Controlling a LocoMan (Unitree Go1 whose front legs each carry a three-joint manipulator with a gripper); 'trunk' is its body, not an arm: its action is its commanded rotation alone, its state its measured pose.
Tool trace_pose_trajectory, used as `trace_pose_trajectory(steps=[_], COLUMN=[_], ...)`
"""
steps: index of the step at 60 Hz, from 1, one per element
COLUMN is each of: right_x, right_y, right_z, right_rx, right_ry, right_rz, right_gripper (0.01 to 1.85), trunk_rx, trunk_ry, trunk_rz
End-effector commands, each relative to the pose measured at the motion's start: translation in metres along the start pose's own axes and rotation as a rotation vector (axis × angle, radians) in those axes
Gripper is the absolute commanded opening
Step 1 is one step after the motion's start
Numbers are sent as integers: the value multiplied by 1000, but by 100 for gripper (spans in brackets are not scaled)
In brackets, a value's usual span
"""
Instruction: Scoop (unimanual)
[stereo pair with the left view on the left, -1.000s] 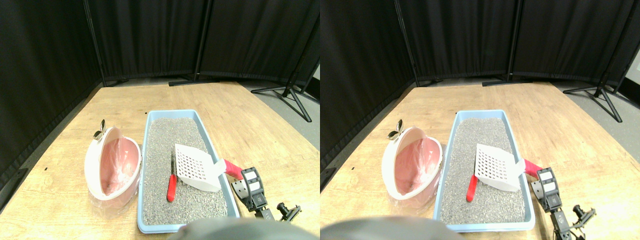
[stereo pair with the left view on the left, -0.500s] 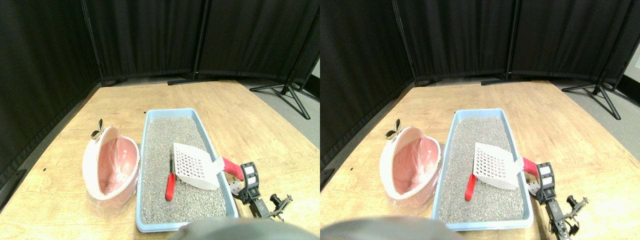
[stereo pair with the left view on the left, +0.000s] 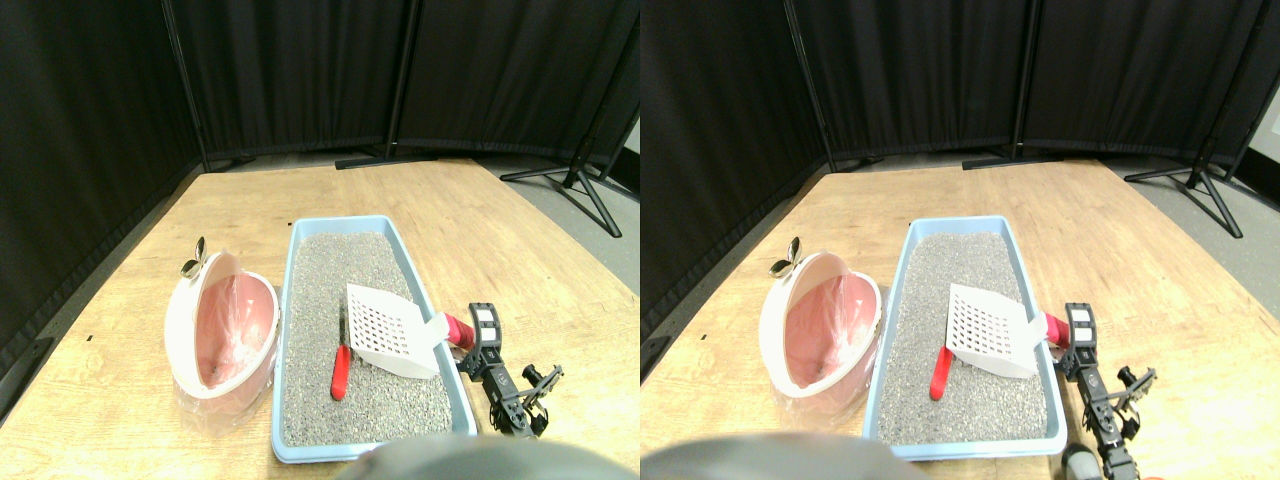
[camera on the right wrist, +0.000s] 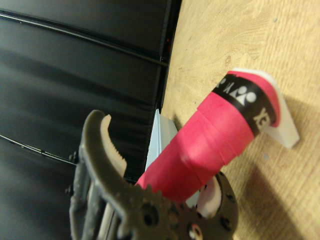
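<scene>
The scoop's red handle (stereo pair with the left view on the left: 459, 331) is partly hidden behind the right gripper (stereo pair with the left view on the left: 476, 338). In the wrist view the litter tray (camera on the right wrist: 159, 135) is mostly hidden behind this handle.

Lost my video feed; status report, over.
Right gripper at the red wrapped handle. White slotted scoop rests in the blue litter tray. Nothing in the way.

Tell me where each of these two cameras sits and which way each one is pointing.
Stereo pair view: sits high at the robot's front, looking forward and down over the wooden table at the blue litter tray, white scoop and pink bin; the right pincer reaches in from the lower right.
Wrist view: rides on the right manipulator, turned sideways, looking along the pincer at the scoop's pink wrapped handle; a dark toothed jaw shows.
Shared: the handle, tray edge, table and black curtains.
</scene>
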Motion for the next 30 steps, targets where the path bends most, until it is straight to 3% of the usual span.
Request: trace_pose_trajectory(steps=[1, 30], right_x=[5, 27], right_y=[1, -6], right_z=[5, -3], right_rx=[7, 68], right_ry=[-22, 44], right_rz=[-3, -14], right_gripper=[90, 89], trunk_rx=[-20, -20], trunk_ry=[22, 27], trunk_rz=[10, 13])
